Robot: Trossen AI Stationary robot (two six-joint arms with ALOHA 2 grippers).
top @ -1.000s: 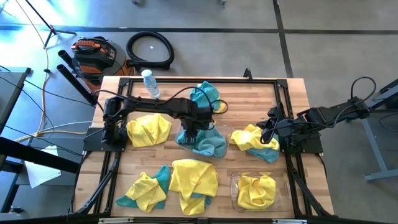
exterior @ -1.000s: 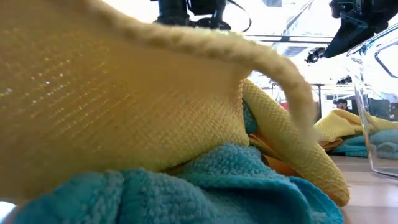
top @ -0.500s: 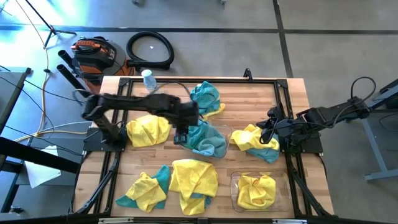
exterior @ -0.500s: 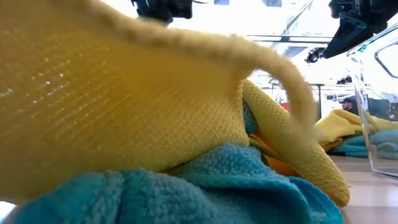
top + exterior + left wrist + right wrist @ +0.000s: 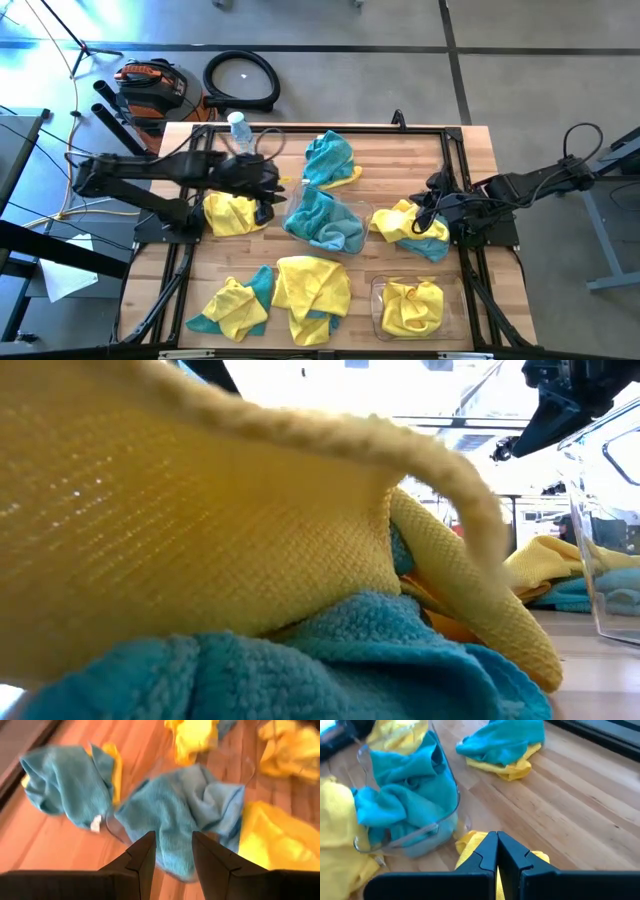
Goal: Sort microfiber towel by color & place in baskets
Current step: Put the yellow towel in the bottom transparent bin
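Observation:
A clear basket (image 5: 325, 222) at the table's middle holds a teal towel (image 5: 190, 810). A second clear basket (image 5: 408, 307) at the near right holds yellow towels. My left gripper (image 5: 266, 196) is open and empty (image 5: 172, 852), above the right edge of a loose yellow towel (image 5: 236, 213) left of the teal basket. My right gripper (image 5: 430, 213) is shut (image 5: 497, 838) over a yellow and teal pile (image 5: 410, 226) at the right. A teal towel lies on a yellow one (image 5: 331, 160) at the far middle. My right gripper's shut fingertips stand well above the yellow cloth (image 5: 470, 844) of the right pile. They do not touch it.
A yellow pile (image 5: 311, 290) and a yellow and teal pile (image 5: 235, 306) lie near the front edge and fill the low view (image 5: 200, 560). A clear bottle (image 5: 241, 135) stands at the far left. Black frame rails run along both table sides.
My left gripper has drawn back from above the teal basket toward the table's left edge and now stands over the loose yellow towel. The teal towel has stayed in the basket.

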